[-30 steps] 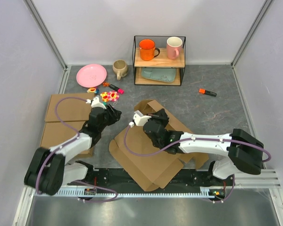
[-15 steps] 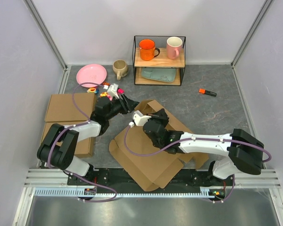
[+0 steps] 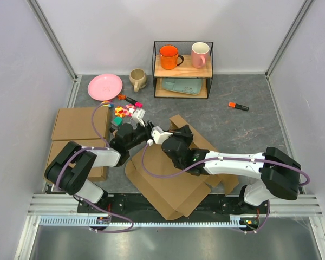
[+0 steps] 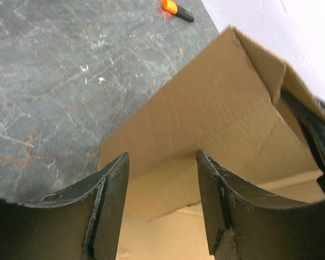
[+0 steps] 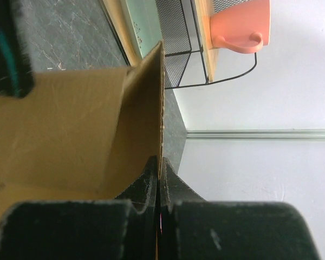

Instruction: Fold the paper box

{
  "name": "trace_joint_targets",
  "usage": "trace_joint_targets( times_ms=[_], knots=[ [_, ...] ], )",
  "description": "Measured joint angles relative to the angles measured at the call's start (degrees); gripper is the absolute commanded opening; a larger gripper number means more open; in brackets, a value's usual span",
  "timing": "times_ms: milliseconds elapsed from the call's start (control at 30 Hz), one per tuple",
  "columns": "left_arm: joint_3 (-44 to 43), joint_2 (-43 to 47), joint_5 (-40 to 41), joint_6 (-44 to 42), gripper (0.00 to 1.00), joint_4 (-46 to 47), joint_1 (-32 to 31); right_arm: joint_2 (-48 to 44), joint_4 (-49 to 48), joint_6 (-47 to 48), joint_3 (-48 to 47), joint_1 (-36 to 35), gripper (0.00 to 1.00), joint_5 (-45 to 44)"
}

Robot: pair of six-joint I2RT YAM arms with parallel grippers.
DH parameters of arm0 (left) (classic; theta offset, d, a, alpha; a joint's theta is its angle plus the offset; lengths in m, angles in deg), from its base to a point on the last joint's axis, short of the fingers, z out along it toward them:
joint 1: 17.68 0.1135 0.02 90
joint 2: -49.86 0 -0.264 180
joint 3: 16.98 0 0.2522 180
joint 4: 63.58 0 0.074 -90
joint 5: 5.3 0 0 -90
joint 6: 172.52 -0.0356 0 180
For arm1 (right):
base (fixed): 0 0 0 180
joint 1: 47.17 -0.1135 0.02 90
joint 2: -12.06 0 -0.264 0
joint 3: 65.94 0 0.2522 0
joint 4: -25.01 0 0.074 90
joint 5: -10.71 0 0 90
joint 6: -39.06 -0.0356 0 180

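R gripper (image 5: 160, 176) pinches raised flap of paper box (image 3: 168, 187) at sheet's 12 o'clock. L gripper (image 4: 162, 173) spread, empty, near 10. Card prob light, stiff, bends at scores: grip flap edges.

1. The paper box (image 3: 168, 187) was matt brown cardboard, faintly ribbed, with a rough, fibrous cut edge.
2. The table (image 3: 249, 135) looked like grey, veined stone with a slight sheen.
3. The left gripper (image 4: 162, 157) was black plastic, matt and scuffed along its edges.
4. The rack (image 3: 154, 65) had a thin black metal wire frame and pale wooden boards.
5. The orange mug (image 3: 168, 56) and pink mug (image 3: 200, 54) looked smooth and glazed.
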State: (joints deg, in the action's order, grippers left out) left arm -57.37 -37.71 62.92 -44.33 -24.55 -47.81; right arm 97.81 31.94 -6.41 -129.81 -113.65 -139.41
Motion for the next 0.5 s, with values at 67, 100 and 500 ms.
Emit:
trace_joint_targets(
  times_ms=[67,100,500],
  knots=[
    [1.79,1.05,0.76,-0.66,0.63,0.5,-0.59,0.07,0.2,-0.2,-0.13,0.07,0.0,-0.02],
    [2.64,1.64,1.09,-1.05,0.64,0.5,-0.92,0.07,0.31,-0.26,-0.2,0.07,0.0,0.0],
    [4.92,6.95,6.88,-6.27,0.7,-0.7,-1.51,0.04,0.63,-0.9,-0.31,0.07,0.0,0.02]
  ],
)
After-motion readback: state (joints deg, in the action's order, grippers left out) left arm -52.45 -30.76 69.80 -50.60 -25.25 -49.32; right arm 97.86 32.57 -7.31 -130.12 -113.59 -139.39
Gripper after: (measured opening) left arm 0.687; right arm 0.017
